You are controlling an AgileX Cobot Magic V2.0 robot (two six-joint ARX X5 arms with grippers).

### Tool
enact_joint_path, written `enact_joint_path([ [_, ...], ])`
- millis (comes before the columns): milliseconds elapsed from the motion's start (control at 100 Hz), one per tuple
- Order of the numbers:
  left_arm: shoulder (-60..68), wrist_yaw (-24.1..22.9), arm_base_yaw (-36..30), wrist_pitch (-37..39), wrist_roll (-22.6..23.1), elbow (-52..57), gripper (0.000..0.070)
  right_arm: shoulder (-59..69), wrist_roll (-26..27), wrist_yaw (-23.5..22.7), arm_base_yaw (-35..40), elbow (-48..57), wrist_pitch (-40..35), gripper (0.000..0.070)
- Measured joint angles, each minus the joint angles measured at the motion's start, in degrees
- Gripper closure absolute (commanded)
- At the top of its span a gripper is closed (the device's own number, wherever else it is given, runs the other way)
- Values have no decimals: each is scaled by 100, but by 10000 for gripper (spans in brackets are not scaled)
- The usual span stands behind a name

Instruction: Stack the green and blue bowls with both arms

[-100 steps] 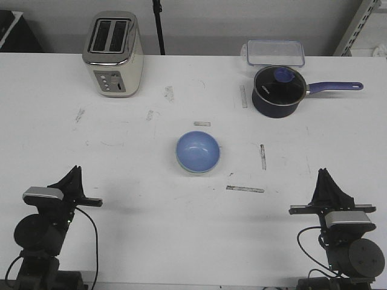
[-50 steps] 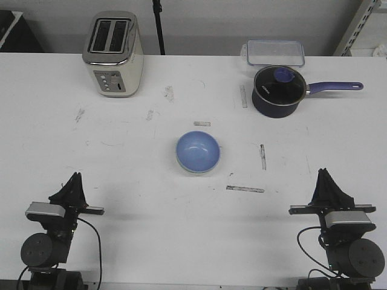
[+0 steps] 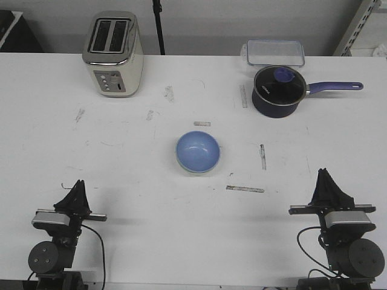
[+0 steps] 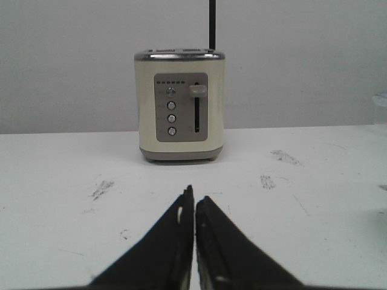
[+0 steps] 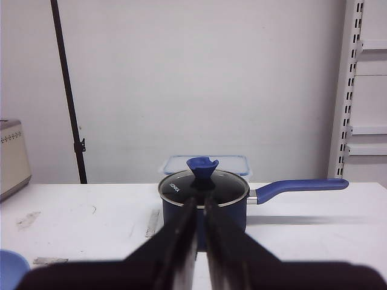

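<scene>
Left arm has pulled back and dropped lower over the last second; right arm hasn't budged. My left end effector point(image 3: 77, 192) sits near the front-left edge of the worktop point(image 3: 133, 175), fingers point(image 4: 175, 241) pressed nearly together, just a thin slit between them, nothing held. My right end effector point(image 3: 326, 181) is parked at the front-right, fingers likewise closed to a narrow slit and empty.

Blue bowl point(image 3: 198, 151) rests upright mid-worktop, well apart from both arms. A thin pale rim peeks out under its lower edge, so my read is it's already nested in the green bowl point(image 3: 195, 171); can't confirm more, since that one is almost fully hidden. If so, stacking is done and both arms are in a retracted pose, nothing left but parking.

Bowl looks smooth, glossy, round, shallow. Worktop is matte white, scuffed, with tape strips. Toaster point(image 3: 113, 53): cream body, brushed metal top, back-left. Saucepan point(image 3: 277, 90): dark navy, glass lid, long blue handle, back-right, with a clear lidded container point(image 3: 275, 52) just behind it.
</scene>
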Motion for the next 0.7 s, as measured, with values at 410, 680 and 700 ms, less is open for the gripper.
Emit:
enact_joint_path([
  [410,0,2,-2,-57,0,0,698,0,0,2,0,0,0,686],
  [680,0,2,-2,-57,0,0,698,0,0,2,0,0,-2,686],
  [700,0,4,-2,-57,0,0,698,0,0,2,0,0,0,686],
])
